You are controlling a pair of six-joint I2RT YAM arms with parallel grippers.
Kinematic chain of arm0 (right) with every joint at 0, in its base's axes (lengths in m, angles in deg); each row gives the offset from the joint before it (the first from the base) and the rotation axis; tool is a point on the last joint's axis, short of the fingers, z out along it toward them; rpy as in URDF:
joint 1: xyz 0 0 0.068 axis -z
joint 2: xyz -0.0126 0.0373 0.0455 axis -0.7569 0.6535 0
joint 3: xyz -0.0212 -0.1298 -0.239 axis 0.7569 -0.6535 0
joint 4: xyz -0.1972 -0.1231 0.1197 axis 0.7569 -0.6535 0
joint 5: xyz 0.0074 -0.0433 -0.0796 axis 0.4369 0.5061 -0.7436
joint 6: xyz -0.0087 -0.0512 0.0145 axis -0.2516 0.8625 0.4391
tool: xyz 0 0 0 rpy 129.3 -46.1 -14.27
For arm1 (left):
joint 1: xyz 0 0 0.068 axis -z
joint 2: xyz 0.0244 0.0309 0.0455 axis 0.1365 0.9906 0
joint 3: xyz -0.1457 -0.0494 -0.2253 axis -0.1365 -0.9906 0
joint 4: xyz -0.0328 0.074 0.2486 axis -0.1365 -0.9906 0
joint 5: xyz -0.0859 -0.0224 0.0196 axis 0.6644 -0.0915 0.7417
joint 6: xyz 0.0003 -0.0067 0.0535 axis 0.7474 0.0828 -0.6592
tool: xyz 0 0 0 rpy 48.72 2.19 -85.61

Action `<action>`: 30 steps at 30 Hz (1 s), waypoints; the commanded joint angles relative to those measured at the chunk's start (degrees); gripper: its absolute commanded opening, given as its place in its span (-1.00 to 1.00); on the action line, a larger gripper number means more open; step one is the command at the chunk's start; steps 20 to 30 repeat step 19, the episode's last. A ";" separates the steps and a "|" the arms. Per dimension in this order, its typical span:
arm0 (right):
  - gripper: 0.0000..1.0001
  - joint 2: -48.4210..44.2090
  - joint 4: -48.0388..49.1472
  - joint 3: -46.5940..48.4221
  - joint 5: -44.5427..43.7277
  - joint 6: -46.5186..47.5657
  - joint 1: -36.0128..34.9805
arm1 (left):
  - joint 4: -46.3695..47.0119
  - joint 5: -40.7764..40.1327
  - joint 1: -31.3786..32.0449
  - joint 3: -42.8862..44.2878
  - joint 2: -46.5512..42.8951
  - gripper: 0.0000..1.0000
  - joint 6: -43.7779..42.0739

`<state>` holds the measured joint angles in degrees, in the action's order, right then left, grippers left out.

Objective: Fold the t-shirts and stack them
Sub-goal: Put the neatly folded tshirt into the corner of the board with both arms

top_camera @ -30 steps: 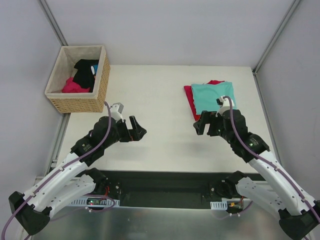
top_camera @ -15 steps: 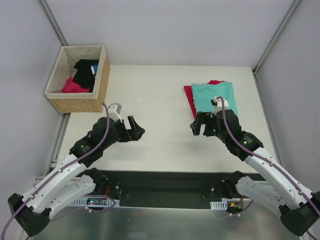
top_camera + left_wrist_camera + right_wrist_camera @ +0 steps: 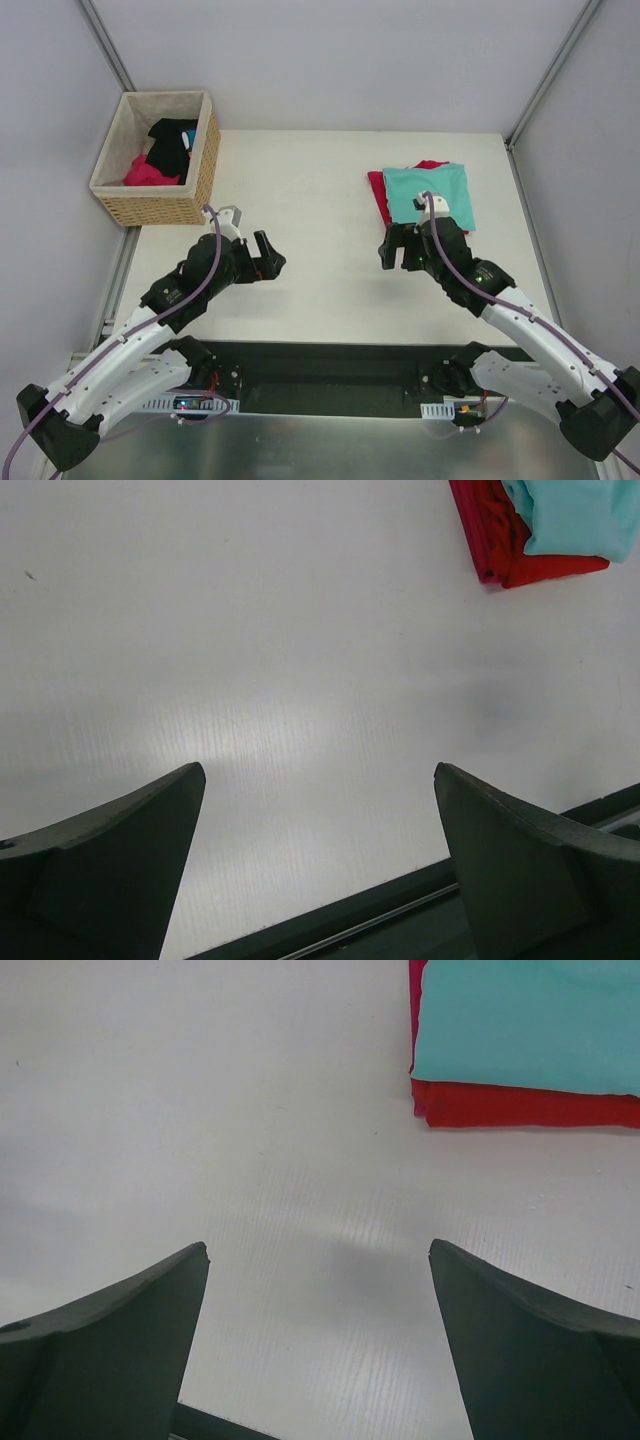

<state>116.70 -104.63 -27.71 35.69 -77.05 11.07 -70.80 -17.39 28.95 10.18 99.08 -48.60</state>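
Teal t-shirt [image 3: 428, 193] is folded and lies on top of the folded red t-shirt [image 3: 378, 200]; a red edge shows along the stack's 9 o'clock side. The stack sits toward 2 o'clock on the white table [image 3: 310, 190].

Right gripper [image 3: 398, 256]: jaws wide, holding nothing, over bare table near the stack's 7 o'clock.

Left gripper [image 3: 272, 255]: jaws wide, empty, well apart toward 8 o'clock.

Wicker basket [image 3: 203, 165] at the table's 10 o'clock corner holds a black garment [image 3: 168, 148] and a pink garment [image 3: 148, 173]. Blue patch on the black one is too small to read.

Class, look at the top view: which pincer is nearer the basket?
Left. The left pincer is just below and right of the basket. The right pincer is much farther right, at the near edge of the stacked shirts.
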 commanded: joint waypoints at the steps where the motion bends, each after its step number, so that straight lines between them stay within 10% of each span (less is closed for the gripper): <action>1: 0.93 0.55 2.65 1.44 -2.12 1.05 -0.72 | -0.11 -2.09 0.56 0.52 -0.15 0.98 -1.30; 30: 0.93 1.25 2.65 0.82 -5.90 -0.26 -2.04 | -0.02 -2.88 0.56 -0.62 -0.24 0.98 -1.21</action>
